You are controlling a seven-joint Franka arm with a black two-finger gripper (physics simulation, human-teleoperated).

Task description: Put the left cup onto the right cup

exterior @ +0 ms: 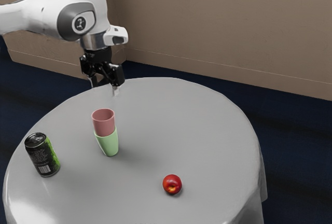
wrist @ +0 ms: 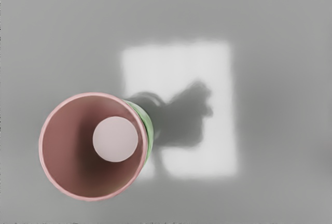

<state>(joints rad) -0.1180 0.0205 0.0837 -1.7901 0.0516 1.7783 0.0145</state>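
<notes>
Nearest the exterior camera sits a red apple [exterior: 172, 184], on the near side of the round tabletop [exterior: 207, 125]; a dark drink can [exterior: 42, 154] stands toward the exterior view's left edge. Between them and farther back, the pink cup [exterior: 103, 121] sits upright, nested in the green cup [exterior: 107, 143], its rim well above the green one's.

My hand [exterior: 104, 83] hangs above the stack and toward the far side, fingers apart and holding nothing, well clear of the pink rim. From the wrist I look down into the pink cup's mouth, with a strip of green showing at its side. So the stack's long axis runs vertical and lies below me, a little off centre.

I judge the placing done. Any coming move should go upward along that axis, not sideways.
</notes>
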